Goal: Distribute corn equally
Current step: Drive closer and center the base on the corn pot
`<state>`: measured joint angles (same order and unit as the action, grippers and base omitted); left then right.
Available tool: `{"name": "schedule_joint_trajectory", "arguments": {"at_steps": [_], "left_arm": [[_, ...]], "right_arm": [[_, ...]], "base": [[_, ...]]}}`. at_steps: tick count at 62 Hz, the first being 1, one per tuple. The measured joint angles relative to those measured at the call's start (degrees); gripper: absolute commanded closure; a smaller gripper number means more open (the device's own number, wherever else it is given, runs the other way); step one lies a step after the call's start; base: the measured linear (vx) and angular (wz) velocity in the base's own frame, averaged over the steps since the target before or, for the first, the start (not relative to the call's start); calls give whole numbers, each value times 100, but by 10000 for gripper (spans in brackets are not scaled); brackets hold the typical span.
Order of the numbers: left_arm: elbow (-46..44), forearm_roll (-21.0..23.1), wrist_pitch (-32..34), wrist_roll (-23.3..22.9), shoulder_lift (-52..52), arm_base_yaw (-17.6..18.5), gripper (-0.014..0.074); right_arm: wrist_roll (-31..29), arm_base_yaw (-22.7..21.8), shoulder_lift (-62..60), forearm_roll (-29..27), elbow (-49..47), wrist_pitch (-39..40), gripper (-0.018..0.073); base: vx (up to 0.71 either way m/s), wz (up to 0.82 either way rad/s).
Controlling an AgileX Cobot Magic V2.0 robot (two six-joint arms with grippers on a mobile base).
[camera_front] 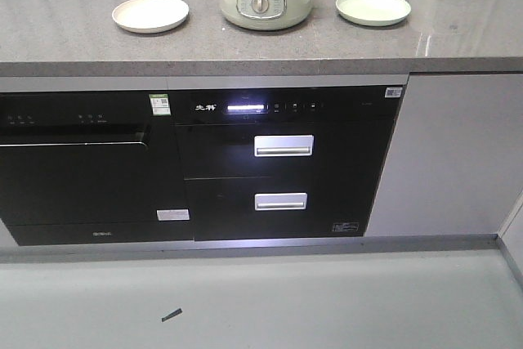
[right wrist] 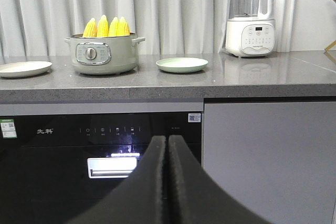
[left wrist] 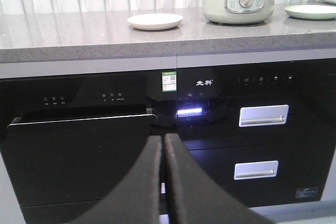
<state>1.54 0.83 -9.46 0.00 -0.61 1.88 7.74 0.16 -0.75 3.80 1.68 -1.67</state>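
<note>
Grey speckled desk [camera_front: 82, 42]: a pale green pot [camera_front: 263, 2] with a front dial stands at the rear. A cream plate [camera_front: 150, 14] and a green plate [camera_front: 373, 7] flank it, each apart from it. A white blender [right wrist: 251, 19] stands farther along, before a white curtain [right wrist: 173, 9]. Below are black built-in appliances, one display [camera_front: 245, 108] lit, with two silver drawer handles [camera_front: 283, 145]. A dark scrap [camera_front: 172, 315] lies on the floor.

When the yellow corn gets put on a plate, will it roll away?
Probably a bit: the corn looks round and tapered, so it may roll in a curve. The green plate has a raised rim that would likely stop it. Standing upright in the pot, it looks stiff, not floppy.
</note>
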Motion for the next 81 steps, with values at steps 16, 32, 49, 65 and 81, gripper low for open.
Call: {"name": "schedule_joint_trajectory", "arguments": {"at_steps": [16, 32, 49, 65, 81], "left_arm": [[0, 0, 0, 0, 0, 0, 603], [0, 0, 0, 0, 0, 0, 603], [0, 0, 0, 0, 0, 0, 603], [0, 0, 0, 0, 0, 0, 603], [0, 0, 0, 0, 0, 0, 603]], "right_arm": [[0, 0, 0, 0, 0, 0, 561], [0, 0, 0, 0, 0, 0, 561], [0, 0, 0, 0, 0, 0, 561], [0, 0, 0, 0, 0, 0, 561], [0, 0, 0, 0, 0, 0, 561]], "base": [[14, -1], [14, 0], [15, 0], [15, 0], [15, 0]]}}
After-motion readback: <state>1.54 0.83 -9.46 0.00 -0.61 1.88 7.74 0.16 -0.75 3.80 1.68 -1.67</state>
